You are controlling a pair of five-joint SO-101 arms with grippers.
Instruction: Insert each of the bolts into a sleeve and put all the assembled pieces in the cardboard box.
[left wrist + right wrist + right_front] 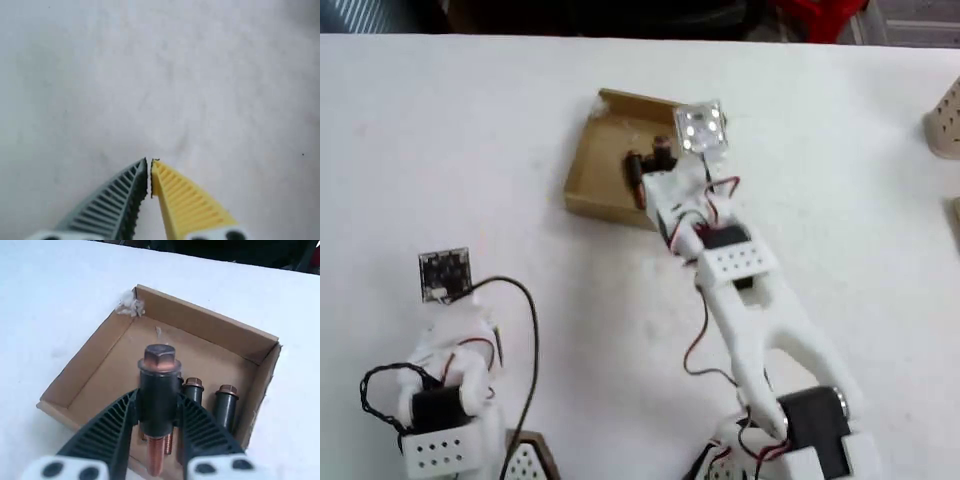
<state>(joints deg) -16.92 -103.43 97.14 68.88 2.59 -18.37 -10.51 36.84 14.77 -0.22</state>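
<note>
Right tool [157, 400] holds bolt [160, 359] above box [205, 327] (off walls).

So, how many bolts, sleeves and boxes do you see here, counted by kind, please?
Copper bolts: 5
Dark sleeves: 5
Cardboard box: 1
Total: 11
One bolt-and-sleeve pair is held by the right tool over the box; four pairs lie inside it. More may be hidden behind the held pair.
</note>
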